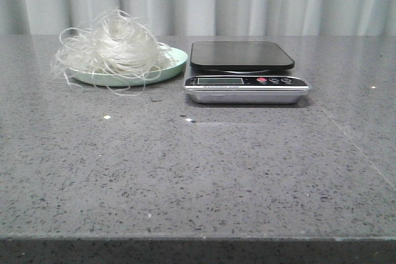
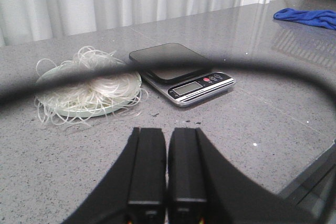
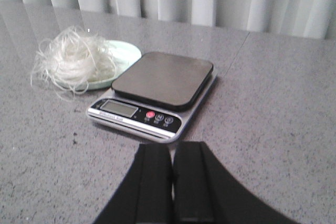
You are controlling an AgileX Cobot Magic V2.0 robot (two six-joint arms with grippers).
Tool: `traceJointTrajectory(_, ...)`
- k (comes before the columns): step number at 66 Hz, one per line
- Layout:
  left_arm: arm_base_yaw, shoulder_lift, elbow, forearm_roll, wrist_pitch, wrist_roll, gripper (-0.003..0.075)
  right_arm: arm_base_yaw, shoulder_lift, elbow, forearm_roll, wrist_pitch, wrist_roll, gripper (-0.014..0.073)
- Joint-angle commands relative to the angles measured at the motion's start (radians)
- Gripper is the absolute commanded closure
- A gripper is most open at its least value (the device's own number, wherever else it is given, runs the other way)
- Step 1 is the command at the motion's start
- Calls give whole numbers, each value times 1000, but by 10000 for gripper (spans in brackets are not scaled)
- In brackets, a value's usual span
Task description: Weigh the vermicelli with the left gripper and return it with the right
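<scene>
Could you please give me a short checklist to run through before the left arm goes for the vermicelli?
1. Vermicelli sits on the pale green plate: ok, though loose strands hang over the rim onto the table.
2. Scale platform bare and ready to receive: ok.
3. Scale display on and zeroed: cannot tell, no digits readable.
4. Left gripper open for the grasp: not ok, its fingers are together.
5. Right gripper away from the scale: ok, it is short of the scale and shut.
6. Path from left gripper to plate unobstructed: ok, only bare table between.
</scene>
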Motion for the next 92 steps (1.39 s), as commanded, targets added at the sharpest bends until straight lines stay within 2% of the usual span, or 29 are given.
traceJointTrajectory(1,0,12,-25,-13,-76,-11,592,-4,5,-24,-5,-45,-9,428)
traceJointTrajectory(34,14,12,6,-10,-87,-11,592,-4,5,-24,-5,-40,-9,428)
traceJointTrajectory(41,111,10,58,16,-137,1,592,-4,5,-24,-5,-40,-9,428)
traceJointTrajectory(55,426,-86,256,13,-334,1,592,-4,5,-24,-5,-40,-9,428)
traceJointTrajectory(65,563,-189,377,13,-407,1,592,-4,5,-24,-5,-40,-9,428)
traceJointTrajectory(79,593,-189,479,13,-531,-4,592,-4,5,-24,-5,-37,-9,428)
traceJointTrajectory(92,593,-189,479,18,-532,-4,592,-4,5,-24,-5,-37,-9,428)
